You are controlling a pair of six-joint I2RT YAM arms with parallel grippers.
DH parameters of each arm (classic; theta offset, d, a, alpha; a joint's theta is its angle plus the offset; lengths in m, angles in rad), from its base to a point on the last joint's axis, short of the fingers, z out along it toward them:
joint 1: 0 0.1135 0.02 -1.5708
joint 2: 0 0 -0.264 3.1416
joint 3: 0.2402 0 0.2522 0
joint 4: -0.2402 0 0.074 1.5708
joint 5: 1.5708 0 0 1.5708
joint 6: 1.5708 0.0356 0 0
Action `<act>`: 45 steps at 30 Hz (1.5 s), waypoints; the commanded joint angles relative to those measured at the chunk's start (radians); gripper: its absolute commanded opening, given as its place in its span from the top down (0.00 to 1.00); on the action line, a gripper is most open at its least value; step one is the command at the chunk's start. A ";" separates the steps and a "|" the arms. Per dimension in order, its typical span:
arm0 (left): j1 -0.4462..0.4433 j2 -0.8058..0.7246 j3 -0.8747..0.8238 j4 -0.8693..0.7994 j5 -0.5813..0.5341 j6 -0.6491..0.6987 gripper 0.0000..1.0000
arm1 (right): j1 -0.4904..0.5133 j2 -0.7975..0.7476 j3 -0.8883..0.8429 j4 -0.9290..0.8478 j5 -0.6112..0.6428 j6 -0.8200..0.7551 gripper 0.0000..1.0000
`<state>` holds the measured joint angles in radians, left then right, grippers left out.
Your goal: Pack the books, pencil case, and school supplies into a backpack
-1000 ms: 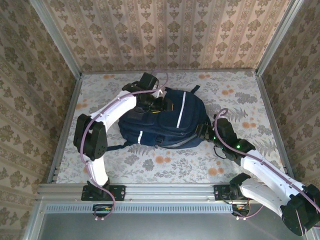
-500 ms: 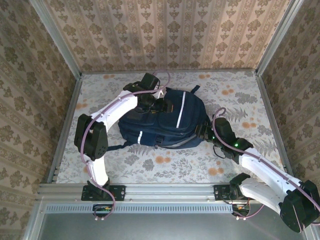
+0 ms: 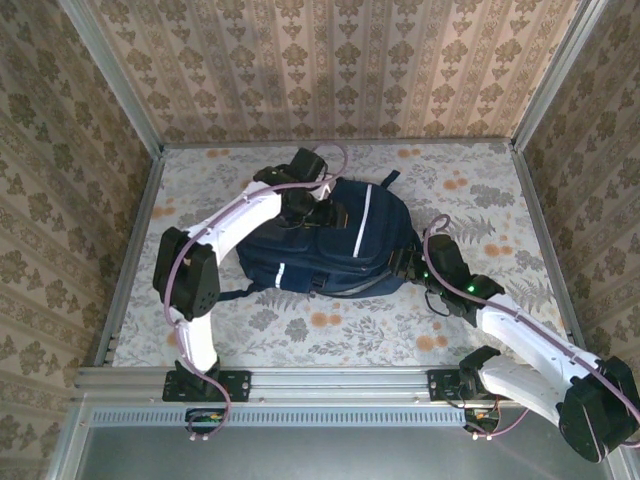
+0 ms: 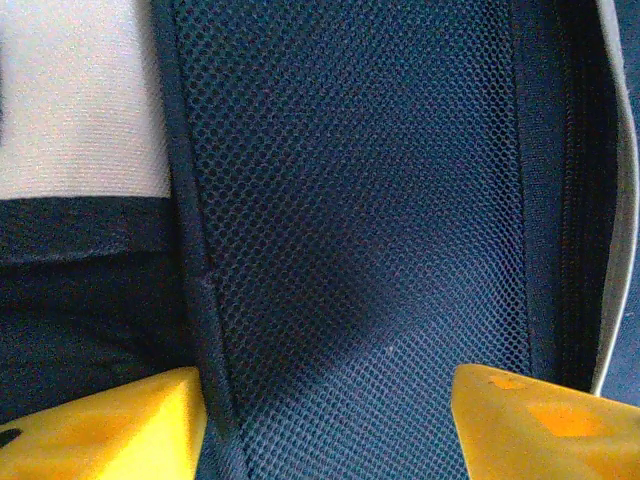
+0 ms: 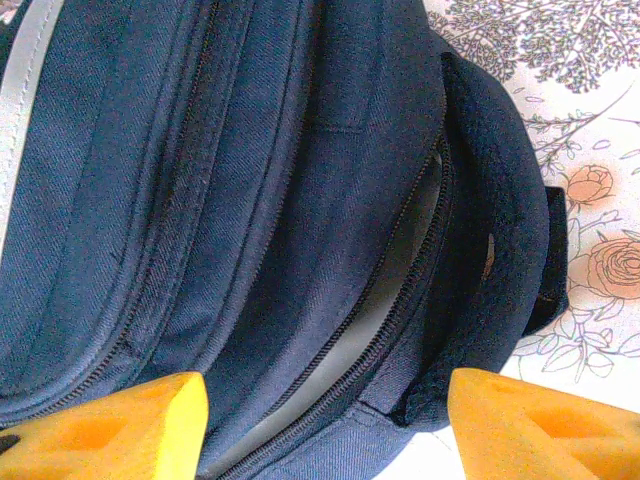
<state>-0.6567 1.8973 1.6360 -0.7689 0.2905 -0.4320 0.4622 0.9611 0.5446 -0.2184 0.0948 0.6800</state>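
At the near edge of the table, a metal rail carries both arm bases. Beyond it the flower-printed tabletop lies bare along its near strip. The dark navy backpack lies at the table's middle, with a white stripe running across its top.

The right gripper sits at the backpack's right end. Its fingers are spread wide over a gaping zip and hold nothing. The left gripper hangs over the backpack's far left part, fingers wide apart above navy mesh beside a white-grey patch.

Since a second ago the left arm has swung slightly rightward and the right gripper has edged closer. The backpack has not moved.

Open tabletop runs along the left, right and far edges, up to the wallpapered walls.
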 commanded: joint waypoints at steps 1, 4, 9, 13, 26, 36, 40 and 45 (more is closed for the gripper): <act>-0.035 0.053 -0.002 0.004 0.069 -0.041 0.44 | -0.006 0.010 0.011 0.017 -0.018 -0.014 0.34; -0.029 0.061 -0.019 0.028 0.085 -0.061 0.61 | -0.007 0.002 0.015 0.010 -0.025 -0.016 0.34; 0.030 0.012 -0.101 0.103 0.094 -0.126 0.93 | -0.007 -0.039 0.020 0.006 -0.058 -0.051 0.34; 0.079 -0.069 -0.192 0.213 0.111 -0.240 1.00 | 0.012 -0.058 0.015 0.028 -0.115 -0.107 0.36; 0.085 -0.248 -0.294 0.309 -0.073 -0.643 1.00 | 0.428 0.114 -0.050 0.338 0.071 -0.435 0.35; 0.116 -0.303 -0.366 0.395 -0.157 -0.799 1.00 | 0.594 0.387 -0.061 0.550 0.243 -0.513 0.31; 0.121 -0.288 -0.358 0.402 -0.138 -0.796 1.00 | 0.607 0.527 -0.050 0.608 0.399 -0.497 0.31; 0.124 -0.274 -0.363 0.415 -0.125 -0.799 1.00 | 0.607 0.648 -0.018 0.674 0.442 -0.522 0.31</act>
<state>-0.5461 1.6386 1.2716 -0.4206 0.1841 -1.2041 1.0668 1.5658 0.4862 0.3737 0.4477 0.1806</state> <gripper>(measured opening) 0.043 0.687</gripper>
